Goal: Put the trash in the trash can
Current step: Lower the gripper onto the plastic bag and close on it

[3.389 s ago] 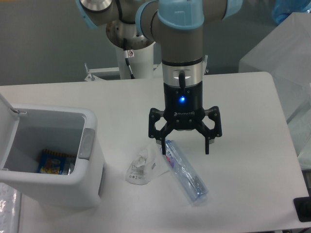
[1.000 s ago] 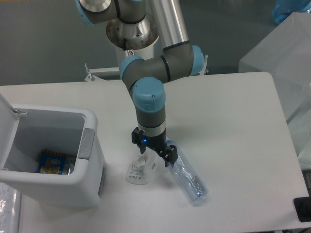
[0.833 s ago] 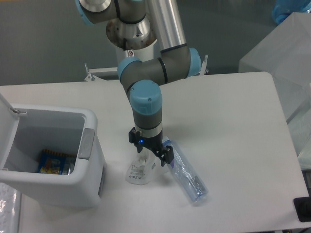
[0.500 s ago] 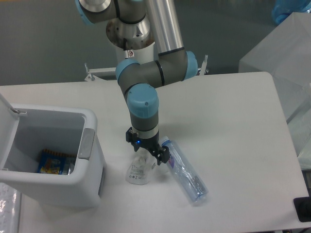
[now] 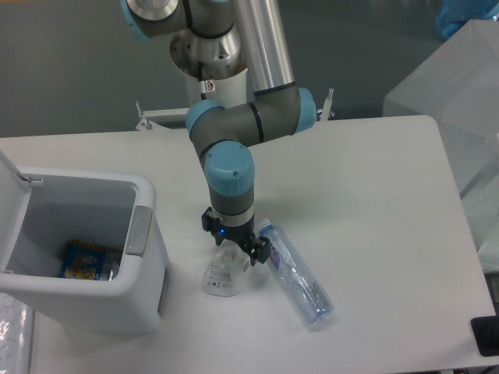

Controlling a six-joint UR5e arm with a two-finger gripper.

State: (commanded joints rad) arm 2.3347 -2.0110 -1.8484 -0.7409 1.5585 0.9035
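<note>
gripper [image 5: 234,251] low over top of crumpled wrapper [image 5: 224,273], fingers look spread either side; can't tell if they touch it yet. bottle [image 5: 296,275] lies just right of wrapper, near one finger. trash can [image 5: 144,191] at left, lid up, mouth clear. pinch wrapper's bunched top, keep finger off bottle, squeeze firmly, you lift straight, then carry over bin.

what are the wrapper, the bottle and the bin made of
Wrapper: thin clear-and-white plastic film, judging by its crumpled, glossy folds. Bottle: clear bluish plastic; the table shows through it. Bin: looks like moulded white plastic, smooth and matte with rounded corners.
</note>
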